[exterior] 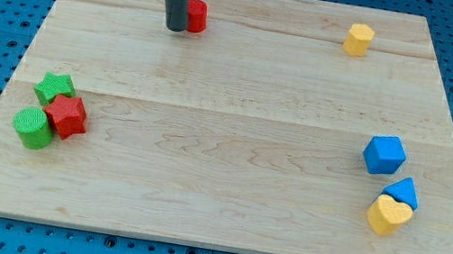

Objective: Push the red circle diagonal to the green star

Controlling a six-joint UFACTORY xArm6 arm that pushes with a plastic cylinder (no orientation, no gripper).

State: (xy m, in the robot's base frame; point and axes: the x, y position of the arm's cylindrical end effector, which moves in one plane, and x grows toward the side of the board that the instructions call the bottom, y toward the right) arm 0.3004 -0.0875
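The red circle point(197, 16) sits near the view's top, left of centre, on the wooden board point(217, 189). My tip point(175, 28) stands right against its left side, touching or nearly so. The green star point(55, 87) lies at the view's lower left, far from the red circle. It touches a red star point(67, 115) below and right of it.
A green cylinder point(33, 128) sits below the green star, against the red star. A yellow hexagon point(359, 39) is at the top right. A blue cube point(384, 156), a blue triangle point(402, 190) and a yellow heart point(388, 216) cluster at the lower right.
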